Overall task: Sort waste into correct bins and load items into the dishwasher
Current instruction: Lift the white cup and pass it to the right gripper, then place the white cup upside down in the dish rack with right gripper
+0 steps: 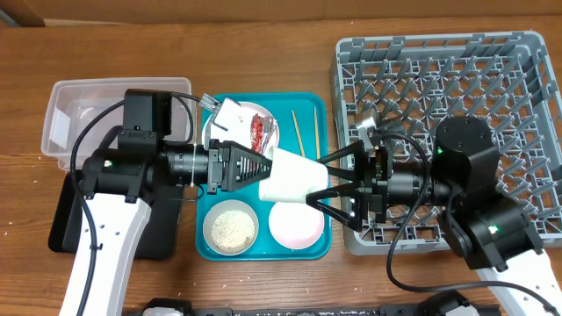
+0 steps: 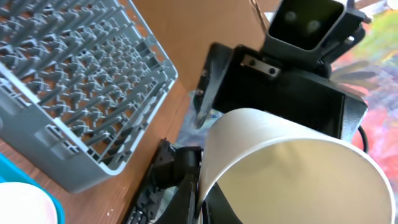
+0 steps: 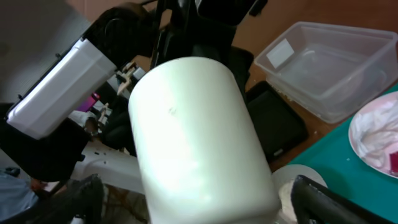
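I read this as a robotics lab bench staged as a dining spot rather than a working kitchen. The wooden table [image 1: 263, 53] has a left arm [image 1: 110, 233] at 8 o'clock and a right arm [image 1: 496, 233] at 4 o'clock, with a loose black cable [image 1: 389, 268] trailing beside it. A rack [image 1: 439, 70] stands straight on the wood at 2 o'clock, a teal tray [image 1: 263, 252] at centre and a tub [image 1: 66, 114] at 10 o'clock.

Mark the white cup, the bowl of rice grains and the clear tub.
white cup [image 1: 294, 178], overhead view, side wall.
bowl of rice grains [image 1: 205, 230], overhead view, left rim.
clear tub [image 1: 105, 84], overhead view, far rim.
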